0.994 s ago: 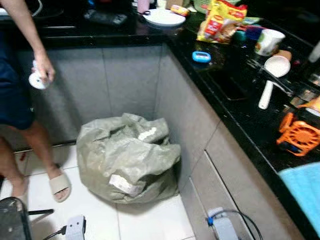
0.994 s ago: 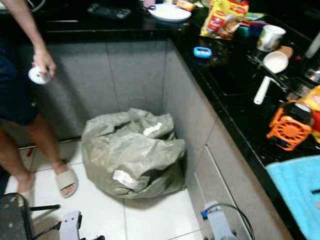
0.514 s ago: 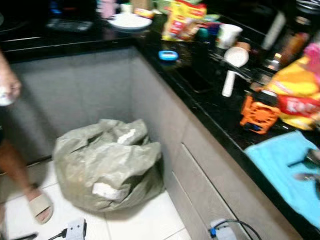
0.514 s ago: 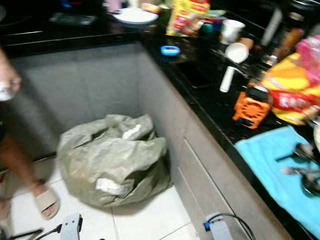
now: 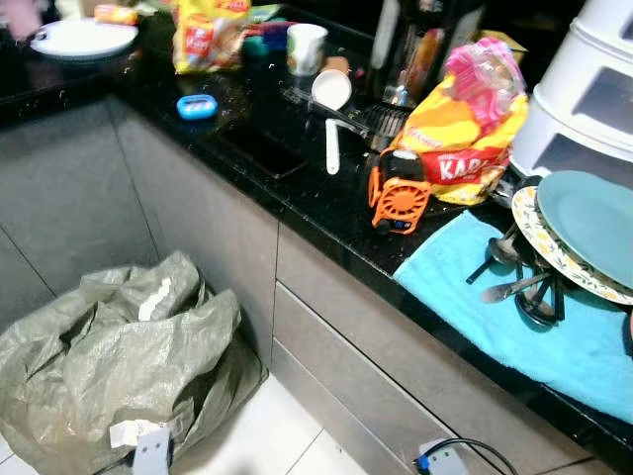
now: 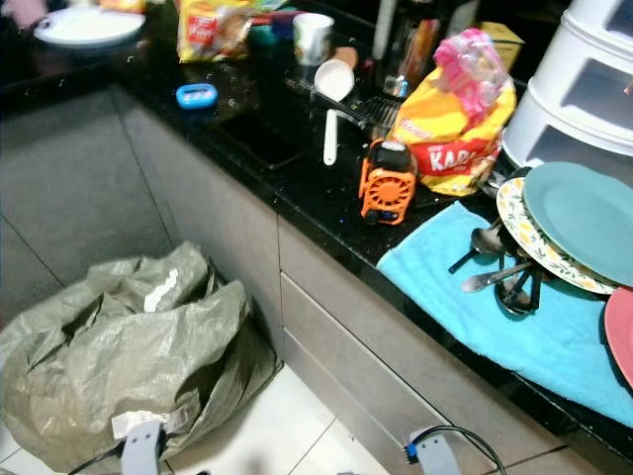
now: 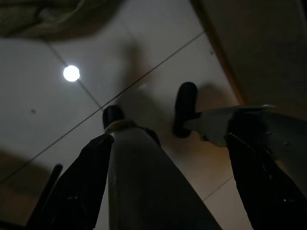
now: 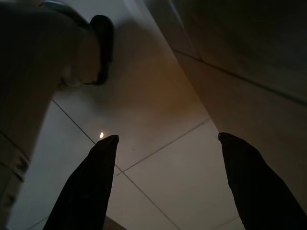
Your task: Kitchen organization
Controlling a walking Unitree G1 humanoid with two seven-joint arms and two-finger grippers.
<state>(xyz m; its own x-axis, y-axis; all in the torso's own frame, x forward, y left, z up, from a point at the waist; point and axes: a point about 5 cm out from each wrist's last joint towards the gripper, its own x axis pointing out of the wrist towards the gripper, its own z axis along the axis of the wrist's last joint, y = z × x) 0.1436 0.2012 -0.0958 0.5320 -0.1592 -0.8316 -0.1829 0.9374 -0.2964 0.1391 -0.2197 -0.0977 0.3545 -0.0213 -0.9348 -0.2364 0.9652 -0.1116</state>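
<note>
While both arms hang idle over floor tiles, left gripper [image 7: 165,143] and right gripper [image 8: 165,143] spread wide, grasping nothing; cutlery [image 6: 492,262] on blue towel [image 6: 554,332] at two o'clock, nearer right arm, handles pointing toward counter edge.

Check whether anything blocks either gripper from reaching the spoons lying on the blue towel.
Both grippers, left and right, hang open near the floor. The black counter edge above them lies between them and the spoons on the blue towel.

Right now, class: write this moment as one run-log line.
left gripper: open, idle above floor | right gripper: open, idle | black counter: orange handheld fan beside blue towel
</note>
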